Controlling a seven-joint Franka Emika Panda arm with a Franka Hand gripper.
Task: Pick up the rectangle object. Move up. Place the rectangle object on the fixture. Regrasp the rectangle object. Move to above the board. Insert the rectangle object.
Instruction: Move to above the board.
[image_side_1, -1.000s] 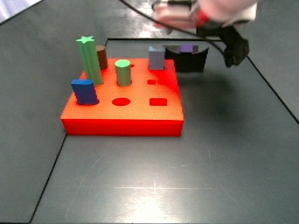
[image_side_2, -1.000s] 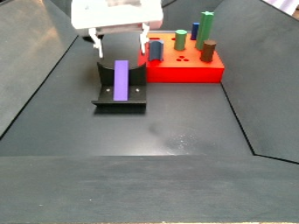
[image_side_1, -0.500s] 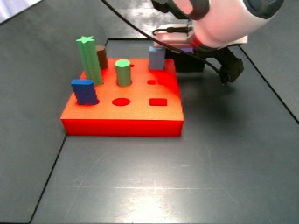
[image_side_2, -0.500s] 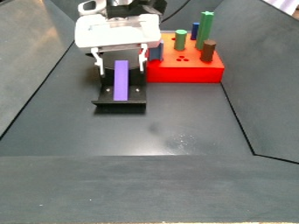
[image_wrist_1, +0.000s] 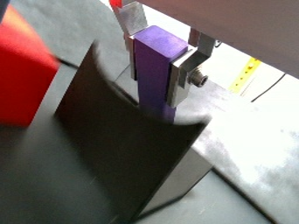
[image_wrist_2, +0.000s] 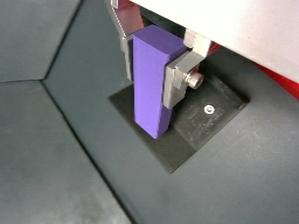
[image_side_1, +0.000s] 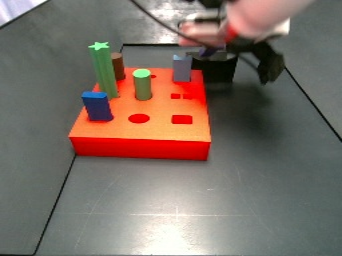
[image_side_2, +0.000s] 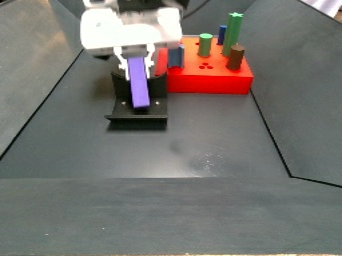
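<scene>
The rectangle object is a purple block (image_wrist_2: 149, 96), seen at a slant in both wrist views (image_wrist_1: 153, 74). My gripper (image_wrist_2: 152, 66) is shut on it, with a silver finger (image_wrist_2: 180, 77) pressed on each long side (image_wrist_1: 158, 48). In a side view the block (image_side_2: 138, 82) leans on the dark fixture (image_side_2: 136, 112) under the white gripper body (image_side_2: 130, 28). The fixture's base plate (image_wrist_2: 212, 118) lies right below the block. The red board (image_side_1: 140, 135) is beside the fixture (image_side_1: 214, 70); its rectangular hole (image_side_1: 182, 118) is open.
Pegs stand in the board: a green star (image_side_1: 98, 62), a green cylinder (image_side_1: 140, 83), a blue piece (image_side_1: 95, 103), a grey-blue piece (image_side_1: 179, 66). The board (image_side_2: 214, 78) sits just right of the fixture in a side view. The floor is dark with pale lines.
The gripper has come down over the purple block on the fixture and closed on it. The block now looks slightly raised at its upper end.
</scene>
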